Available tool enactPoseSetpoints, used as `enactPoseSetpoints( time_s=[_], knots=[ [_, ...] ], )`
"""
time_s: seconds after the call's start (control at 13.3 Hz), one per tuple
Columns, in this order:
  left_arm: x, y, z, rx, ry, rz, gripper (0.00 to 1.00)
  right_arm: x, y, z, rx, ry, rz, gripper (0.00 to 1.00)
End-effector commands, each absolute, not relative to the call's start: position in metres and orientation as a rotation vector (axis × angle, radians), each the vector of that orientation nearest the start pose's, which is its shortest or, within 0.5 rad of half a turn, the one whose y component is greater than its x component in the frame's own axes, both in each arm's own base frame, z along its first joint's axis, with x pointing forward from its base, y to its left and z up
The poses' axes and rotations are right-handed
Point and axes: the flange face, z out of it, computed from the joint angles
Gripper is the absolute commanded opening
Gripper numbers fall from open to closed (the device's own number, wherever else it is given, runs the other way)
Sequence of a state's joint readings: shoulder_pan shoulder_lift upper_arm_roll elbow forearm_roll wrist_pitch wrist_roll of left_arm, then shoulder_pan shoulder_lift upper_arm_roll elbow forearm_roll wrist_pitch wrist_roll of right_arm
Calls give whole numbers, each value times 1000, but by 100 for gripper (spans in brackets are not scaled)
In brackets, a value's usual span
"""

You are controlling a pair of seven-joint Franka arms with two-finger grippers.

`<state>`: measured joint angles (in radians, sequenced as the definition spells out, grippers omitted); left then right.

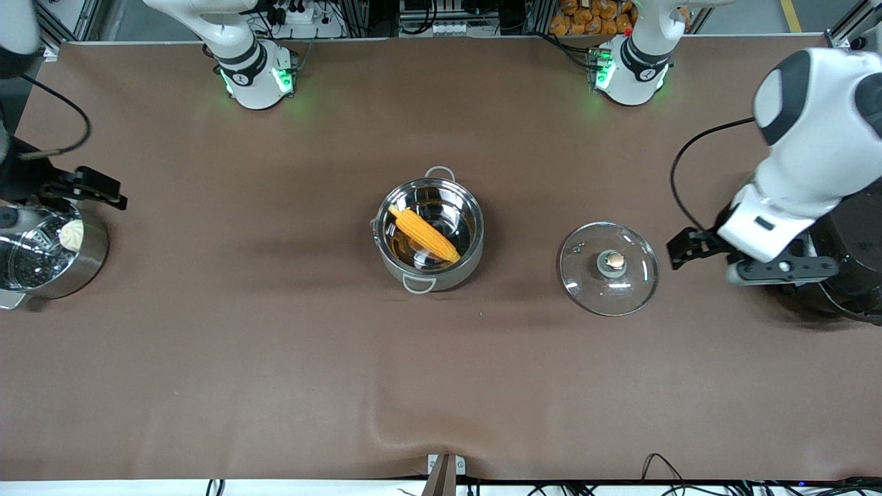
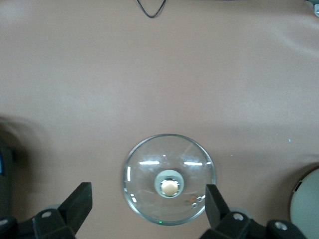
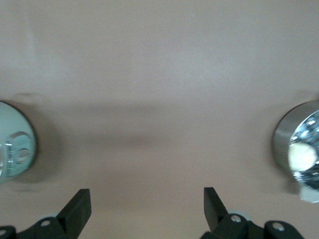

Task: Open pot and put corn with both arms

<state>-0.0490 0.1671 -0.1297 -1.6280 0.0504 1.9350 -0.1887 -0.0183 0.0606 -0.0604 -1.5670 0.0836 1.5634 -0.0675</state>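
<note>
The shiny steel pot stands uncovered at the table's middle, and the yellow-orange corn lies slanted inside it. Its glass lid with the copper-coloured knob rests flat on the table beside the pot, toward the left arm's end. My left gripper hangs open high above the table, holding nothing. In the left wrist view the lid lies below and between the spread fingers. My right gripper is open and empty above the table at the right arm's end, with bare cloth between its fingertips.
A steel steamer pot with a white bun sits under the right gripper's end of the table. A large black rice cooker stands below the left arm. A cloth wrinkle rises at the near edge.
</note>
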Motion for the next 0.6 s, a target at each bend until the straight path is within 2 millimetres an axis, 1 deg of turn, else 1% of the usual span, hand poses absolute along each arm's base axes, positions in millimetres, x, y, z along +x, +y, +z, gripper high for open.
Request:
enactPoseSetpoints(
  time_s=[0.0, 0.07, 0.15, 0.22, 0.38, 0.53],
  knots=[
    [603, -90, 565, -3120, 62, -208, 100, 553, -40, 598, -3034, 95, 100, 100],
    [600, -90, 574, -3118, 60, -197, 100, 552, -31, 600, -3084, 84, 106, 100],
    [598, -89, 582, -3117, 60, -175, 100, 547, -19, 611, -3131, 41, 72, 100],
    [596, -87, 590, -3116, 58, -154, 100, 546, -15, 613, -3148, 27, 70, 100],
    [594, -81, 598, -3111, 101, -131, 100, 545, -17, 614, -3148, 34, 65, 100],
    [592, -77, 598, -3110, 115, -102, 100, 546, -20, 614, -3148, 39, 61, 100]
  ],
)
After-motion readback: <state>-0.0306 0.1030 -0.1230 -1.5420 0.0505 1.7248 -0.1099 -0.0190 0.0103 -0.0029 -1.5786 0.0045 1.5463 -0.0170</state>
